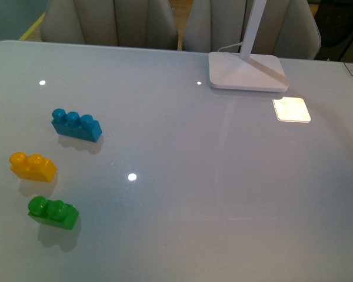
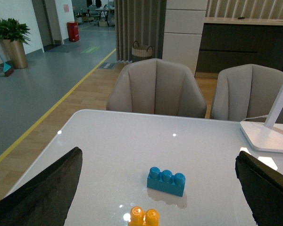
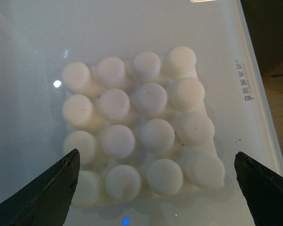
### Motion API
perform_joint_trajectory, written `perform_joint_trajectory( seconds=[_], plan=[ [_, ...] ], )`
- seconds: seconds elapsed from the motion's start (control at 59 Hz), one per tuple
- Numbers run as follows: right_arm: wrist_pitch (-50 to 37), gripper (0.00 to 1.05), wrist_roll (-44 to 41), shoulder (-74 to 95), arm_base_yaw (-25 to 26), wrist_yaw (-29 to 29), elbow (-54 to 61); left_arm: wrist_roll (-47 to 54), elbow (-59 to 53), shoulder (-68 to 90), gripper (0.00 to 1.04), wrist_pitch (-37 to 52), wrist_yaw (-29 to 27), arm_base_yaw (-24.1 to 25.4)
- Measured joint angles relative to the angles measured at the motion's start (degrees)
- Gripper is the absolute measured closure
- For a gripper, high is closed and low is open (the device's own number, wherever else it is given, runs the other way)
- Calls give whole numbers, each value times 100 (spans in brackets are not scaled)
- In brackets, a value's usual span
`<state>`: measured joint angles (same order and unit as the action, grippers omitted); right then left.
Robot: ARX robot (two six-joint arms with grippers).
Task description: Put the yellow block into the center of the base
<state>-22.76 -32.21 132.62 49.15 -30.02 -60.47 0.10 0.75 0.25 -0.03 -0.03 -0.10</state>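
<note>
The yellow block (image 1: 32, 167) lies at the left of the white table, between a blue three-stud brick (image 1: 76, 124) and a green two-stud brick (image 1: 53, 212). In the left wrist view the yellow block (image 2: 144, 217) sits at the frame's lower edge, with the blue brick (image 2: 166, 181) beyond it. My left gripper (image 2: 158, 207) is open and empty, held level short of them. The white studded base (image 3: 141, 125) shows only in the right wrist view, lying flat on the table. My right gripper (image 3: 155, 197) is open and empty just over it. Neither arm shows in the front view.
A white lamp foot (image 1: 247, 71) with its slanted stem stands at the back right, also in the left wrist view (image 2: 269, 136). A bright light patch (image 1: 292, 109) lies before it. Two beige chairs (image 2: 155, 87) stand behind the table. The table's edge (image 3: 254, 70) runs beside the base.
</note>
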Motion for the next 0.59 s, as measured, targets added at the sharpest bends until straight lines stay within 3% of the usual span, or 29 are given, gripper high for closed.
perform_joint_trajectory(
  seconds=[0.594],
  plan=[
    [-192,9,332,693,109,393,-649,0,0,0,7,0,0,0]
  ],
)
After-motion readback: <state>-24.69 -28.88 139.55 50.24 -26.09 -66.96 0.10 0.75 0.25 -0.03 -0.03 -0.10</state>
